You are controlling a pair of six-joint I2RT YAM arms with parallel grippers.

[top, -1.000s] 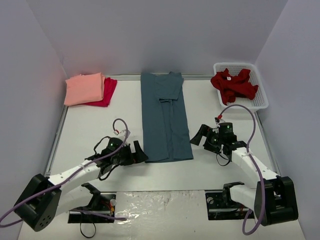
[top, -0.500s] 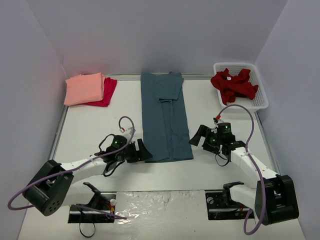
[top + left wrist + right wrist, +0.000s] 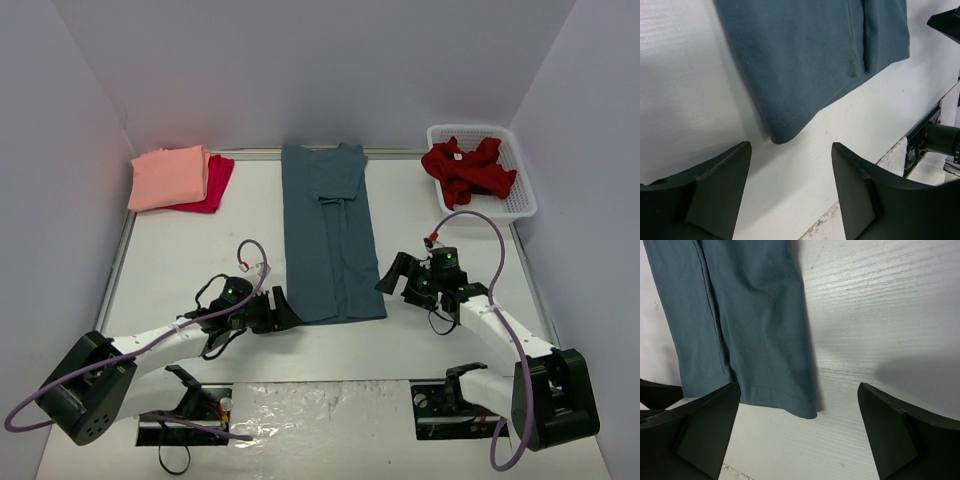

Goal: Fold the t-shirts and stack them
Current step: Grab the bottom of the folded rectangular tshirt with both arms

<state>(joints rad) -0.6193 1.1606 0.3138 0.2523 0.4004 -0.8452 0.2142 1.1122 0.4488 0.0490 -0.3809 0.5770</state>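
Note:
The slate-blue t-shirt [image 3: 330, 235] lies flat in the middle of the table, folded into a long strip running front to back. My left gripper [image 3: 283, 308] sits low at its near-left corner. In the left wrist view that gripper [image 3: 791, 147] is open, with the shirt's corner [image 3: 777, 136] just ahead of the fingertips and only bare table between them. My right gripper [image 3: 392, 275] is open at the near-right corner. In the right wrist view the hem corner [image 3: 807, 412] lies between its wide-spread fingers [image 3: 715, 425]. A salmon-pink t-shirt [image 3: 168, 177] rests folded on a crimson one [image 3: 216, 180] at the back left.
A white lattice basket [image 3: 517, 200] at the back right holds a crumpled dark red t-shirt [image 3: 468, 168]. Walls close in the left, back and right sides. Both arm bases [image 3: 190, 405] are bolted at the near edge.
My left gripper slid right to the blue shirt's near-left corner and its jaws narrowed somewhat. My right gripper stayed at the near-right corner. The shirts did not move.

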